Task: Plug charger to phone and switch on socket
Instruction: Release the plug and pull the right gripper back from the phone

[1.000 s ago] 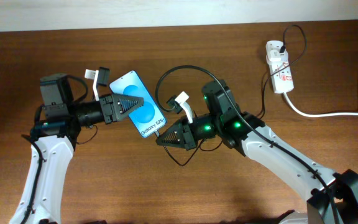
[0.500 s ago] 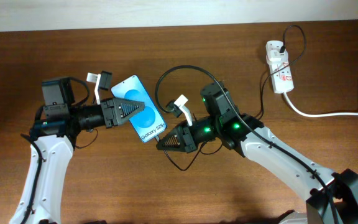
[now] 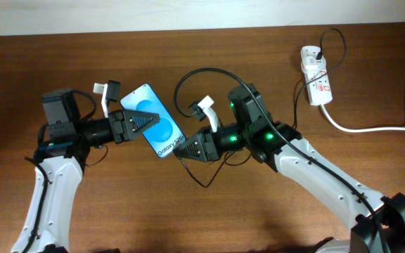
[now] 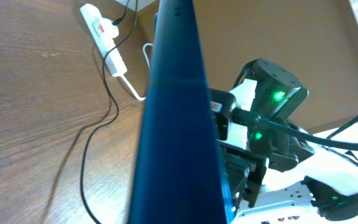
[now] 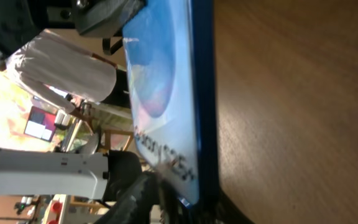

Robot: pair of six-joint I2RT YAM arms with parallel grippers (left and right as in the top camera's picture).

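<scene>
Left of centre in the overhead view, the left gripper is clamped across the slim blue-screened smartphone, holding it clear of the brown wooden table. The smartphone's long axis runs from upper left to lower right, and its lower-right short end points straight at the right gripper, the nearer arm to that end. The right gripper's fingers are slightly open. By my judgement they have let go of the connector tip of the long thin black charger cable, though the tip itself is hidden. Whether it has met the smartphone I cannot tell. At upper right lies the white power strip with its thick white cord. One smartphone, one charger cable, one power strip, two grippers.
</scene>
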